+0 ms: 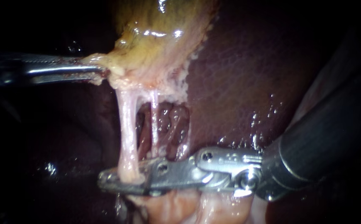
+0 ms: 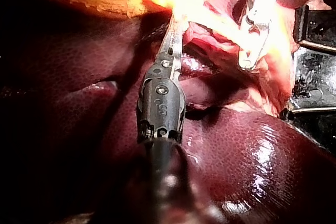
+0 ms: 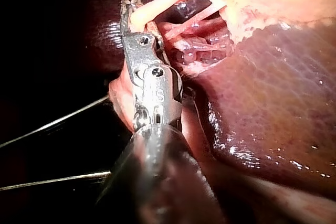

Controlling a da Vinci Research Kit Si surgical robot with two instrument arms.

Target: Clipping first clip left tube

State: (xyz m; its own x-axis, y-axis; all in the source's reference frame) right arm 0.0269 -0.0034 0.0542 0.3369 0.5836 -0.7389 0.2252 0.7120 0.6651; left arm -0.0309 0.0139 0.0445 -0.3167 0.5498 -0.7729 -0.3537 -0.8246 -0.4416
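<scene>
The yellowish gallbladder (image 1: 159, 37) hangs at the top of the endoscope view. My left instrument (image 1: 99, 71) is shut on its lower left edge, pulling it leftward. Two pale tubes run down from it: the thick left tube (image 1: 127, 132) and the thin right tube (image 1: 154, 124). My right instrument (image 1: 124, 179) comes in low from the right, with its jaws open around the bottom of the left tube. The right wrist view shows the left tube (image 3: 157, 4) lying between those jaws (image 3: 137, 18). The left wrist view shows the left instrument (image 2: 173, 32) buried in bright tissue, the right instrument (image 2: 254, 30) beyond it.
Dark red liver (image 1: 247, 74) lies behind and to the right of the tubes, wet and glossy. Pink tissue (image 1: 176, 207) bulges under the right instrument. Two thin wires (image 3: 52, 124) cross the dark space beside the right instrument. A dark metal block (image 2: 315, 51) stands past the tissue.
</scene>
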